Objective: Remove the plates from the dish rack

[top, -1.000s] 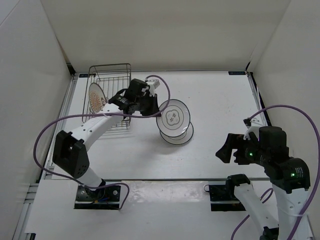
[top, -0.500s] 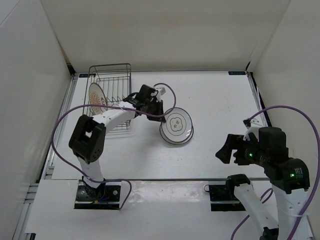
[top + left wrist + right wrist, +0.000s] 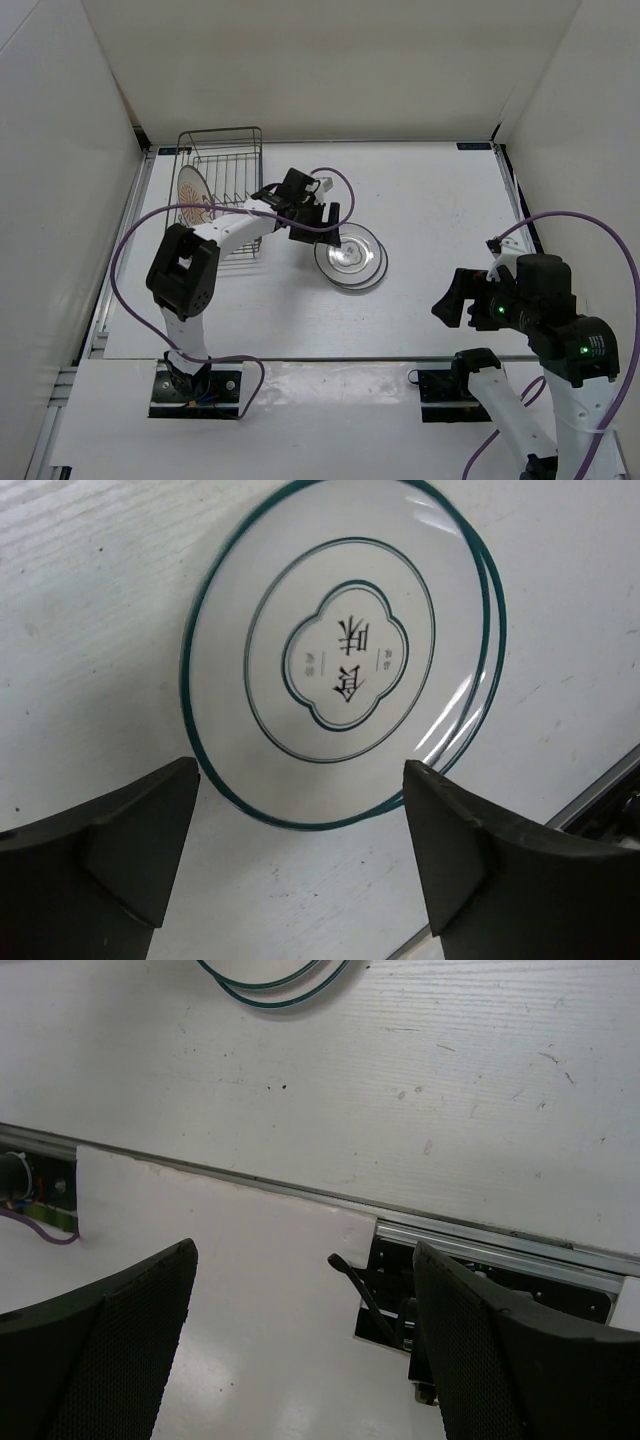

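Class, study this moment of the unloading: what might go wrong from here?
1. The top plate sits off-centre on the plate below; the open left claw, close by, might nudge it.
2. The orange-patterned plate stands in the dish rack, beside the arm's purple cable, which might snag the wires.

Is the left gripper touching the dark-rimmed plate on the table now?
Cannot tell. In the left wrist view the left gripper's open fingers flank the plate's near rim, yet whether they press it or hover above is unclear.
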Motion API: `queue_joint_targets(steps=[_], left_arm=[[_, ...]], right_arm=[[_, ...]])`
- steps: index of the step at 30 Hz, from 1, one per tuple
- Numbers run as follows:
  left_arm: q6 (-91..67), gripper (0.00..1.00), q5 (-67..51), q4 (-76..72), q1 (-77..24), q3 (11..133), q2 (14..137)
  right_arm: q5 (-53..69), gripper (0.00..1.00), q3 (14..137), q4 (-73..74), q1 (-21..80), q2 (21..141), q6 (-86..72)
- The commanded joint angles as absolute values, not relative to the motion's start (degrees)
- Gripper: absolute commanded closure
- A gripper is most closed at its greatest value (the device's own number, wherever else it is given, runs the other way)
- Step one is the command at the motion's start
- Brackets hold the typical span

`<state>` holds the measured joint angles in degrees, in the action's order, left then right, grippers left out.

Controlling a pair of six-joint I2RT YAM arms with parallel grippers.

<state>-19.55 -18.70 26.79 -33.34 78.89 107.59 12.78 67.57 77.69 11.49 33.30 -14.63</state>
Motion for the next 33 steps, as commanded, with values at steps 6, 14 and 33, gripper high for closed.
queue_joint_targets(steps=[6,14,33], left_arm=[[-15.2,0.00,-14.3,36.5,-34.3,86.7,106.5],[-6.2,0.00,3.8,50.4,-39.0,97.4,103.1],[-13.2,0.00,21.3,52.7,-8.1,92.2,83.9]], right_arm=[[12.1,0.10,67.1,84.3,12.1,33.3,-15.0],[12.1,0.10,67.0,84.1,11.9,33.0,-14.9],[12.2,0.10,66.8,84.1,12.2,31.6,-15.0]])
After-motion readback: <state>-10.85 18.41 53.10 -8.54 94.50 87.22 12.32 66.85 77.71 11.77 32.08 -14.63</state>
